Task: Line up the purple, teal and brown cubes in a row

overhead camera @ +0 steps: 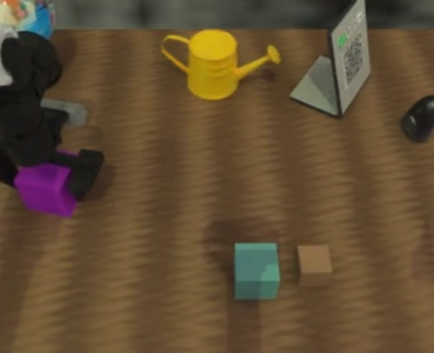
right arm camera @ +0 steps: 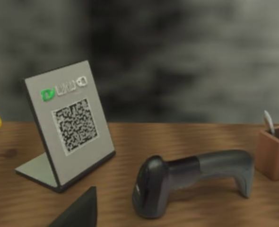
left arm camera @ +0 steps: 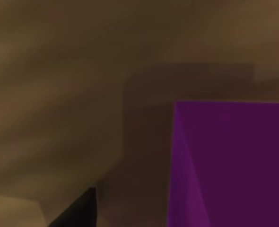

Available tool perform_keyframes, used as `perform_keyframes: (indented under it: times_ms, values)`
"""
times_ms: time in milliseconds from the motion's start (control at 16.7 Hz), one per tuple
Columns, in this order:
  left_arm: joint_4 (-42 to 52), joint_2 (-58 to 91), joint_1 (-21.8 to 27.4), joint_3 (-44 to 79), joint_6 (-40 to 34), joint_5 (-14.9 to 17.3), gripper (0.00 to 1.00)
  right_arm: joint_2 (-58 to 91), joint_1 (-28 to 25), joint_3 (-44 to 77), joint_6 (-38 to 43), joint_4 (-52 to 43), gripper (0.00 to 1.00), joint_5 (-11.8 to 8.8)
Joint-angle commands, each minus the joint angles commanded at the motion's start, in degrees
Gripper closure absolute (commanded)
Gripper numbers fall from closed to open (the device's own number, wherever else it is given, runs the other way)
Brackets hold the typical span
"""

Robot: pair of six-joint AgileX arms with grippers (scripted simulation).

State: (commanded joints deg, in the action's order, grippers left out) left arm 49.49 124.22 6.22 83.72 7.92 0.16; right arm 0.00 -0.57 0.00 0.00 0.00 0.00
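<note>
1. purple cube sits at the table's left side, at the open black fingers of the left gripper; the left wrist view shows its purple face close up beside a dark fingertip.
2. teal cube rests on the wooden table in the lower middle of the top view, well apart from the purple one.
3. brown cube lies just to the right of the teal one, a narrow gap between them, not touching.
4. yellow watering can stands at the far edge, spout pointing right.
5. grey qr-code sign stands upright at the far right, with a dark handheld scanner beyond it near the table's right edge.
6. right arm is out of the top view; its wrist camera faces the sign, the scanner and a brown pen holder; whether its fingers are parted or closed i cannot tell.
</note>
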Motion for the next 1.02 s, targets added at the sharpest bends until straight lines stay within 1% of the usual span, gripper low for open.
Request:
perform_keyframes:
  times_ms: [720, 780, 1020]
  values:
    - [0.00, 0.00, 0.00, 0.00, 0.00, 0.00, 0.98, 0.00, 0.00, 0.00, 0.00, 0.00, 0.00, 0.00]
    - [0.00, 0.00, 0.00, 0.00, 0.00, 0.00, 1.00, 0.00, 0.00, 0.00, 0.00, 0.00, 0.00, 0.00]
    - [0.00, 0.00, 0.00, 0.00, 0.00, 0.00, 1.00, 0.00, 0.00, 0.00, 0.00, 0.00, 0.00, 0.00]
